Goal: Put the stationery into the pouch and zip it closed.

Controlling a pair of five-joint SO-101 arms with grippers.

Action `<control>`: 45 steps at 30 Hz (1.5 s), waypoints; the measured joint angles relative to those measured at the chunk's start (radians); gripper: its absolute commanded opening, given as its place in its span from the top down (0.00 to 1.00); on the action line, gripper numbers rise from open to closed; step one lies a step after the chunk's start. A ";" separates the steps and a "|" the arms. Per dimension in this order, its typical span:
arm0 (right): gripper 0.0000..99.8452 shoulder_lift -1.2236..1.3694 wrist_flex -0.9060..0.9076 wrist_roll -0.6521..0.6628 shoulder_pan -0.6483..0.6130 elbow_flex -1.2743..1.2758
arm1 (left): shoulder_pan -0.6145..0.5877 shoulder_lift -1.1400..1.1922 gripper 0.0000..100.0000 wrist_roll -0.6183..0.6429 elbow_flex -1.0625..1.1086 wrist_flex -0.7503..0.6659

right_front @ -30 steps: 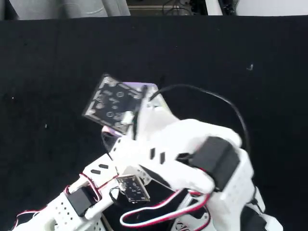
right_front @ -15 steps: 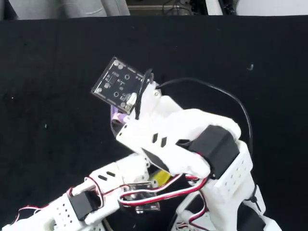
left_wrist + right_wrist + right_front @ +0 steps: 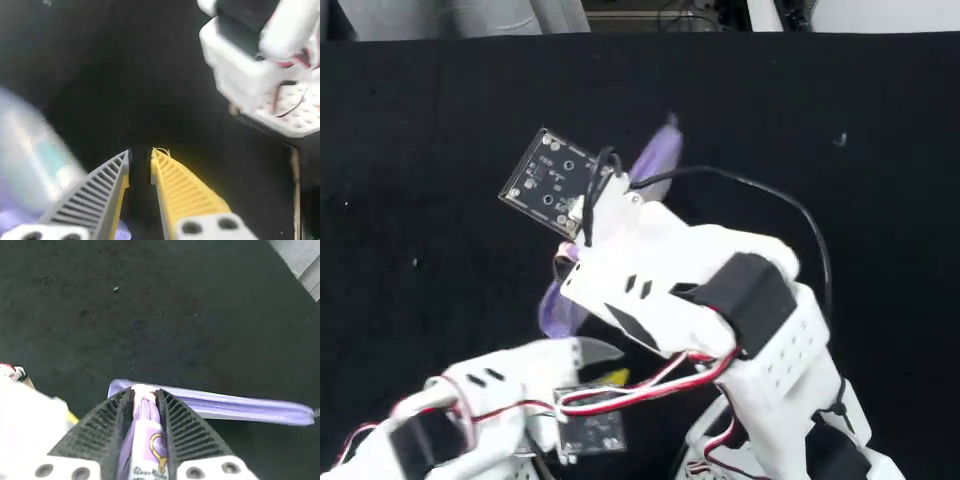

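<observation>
A black surface (image 3: pixel 880 120) is seen from above, with two white arms crowding the lower middle of the frame. Over the last second the right arm (image 3: pixel 720 300), the larger one at centre, has turned its wrist and dipped slightly. The purple pouch (image 3: pixel 655 160), barely visible under it before, now pokes out toward the upper middle, with another fold showing below and left of the wrist. The left arm (image 3: pixel 470 400) has drawn back toward the lower left corner, so its tool tip now shows clear of the right arm. This suggests the pouch is being repositioned by one end while the left arm makes room; filling or zipping does not look under way. In the right wrist view, the right tool (image 3: pixel 145 392) is holding the pouch up by one end, pinching it. The rest of the pouch stretches away to the right of that frame, zip edge uppermost; whether the zip is open cannot be told. The left tool (image 3: pixel 140 152) has its grey and yellow jaws narrowly parted over bare surface, with nothing between them. Just left of its grey jaw sits a blurred pale item (image 3: pixel 30 150) with a teal band, possibly stationery, not touching the tool.
</observation>
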 measured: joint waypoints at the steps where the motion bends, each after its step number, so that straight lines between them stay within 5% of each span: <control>1: 0.99 0.000 -0.005 0.000 0.000 0.017 | -0.032 0.000 0.92 0.000 -0.032 0.031; 15: 0.99 0.002 -0.091 -0.002 0.163 0.126 | -0.629 -0.075 0.92 -0.157 -0.408 0.140; 20: 0.99 0.002 -0.084 -0.002 0.229 0.086 | -0.675 -0.075 0.92 -0.166 -0.247 0.104; 24: 0.99 0.002 -0.028 0.002 0.235 0.002 | -0.687 -0.072 0.92 -0.166 0.018 -0.117; 32: 0.99 0.000 0.028 0.003 0.235 -0.103 | -0.565 -0.066 0.92 -0.166 0.525 -0.769; 40: 0.99 0.069 0.015 0.003 0.206 -0.074 | -0.209 -0.058 0.92 -0.166 0.531 -0.822; 45: 0.99 0.153 -0.023 0.000 0.198 0.012 | -0.160 -0.058 0.92 -0.166 0.531 -0.793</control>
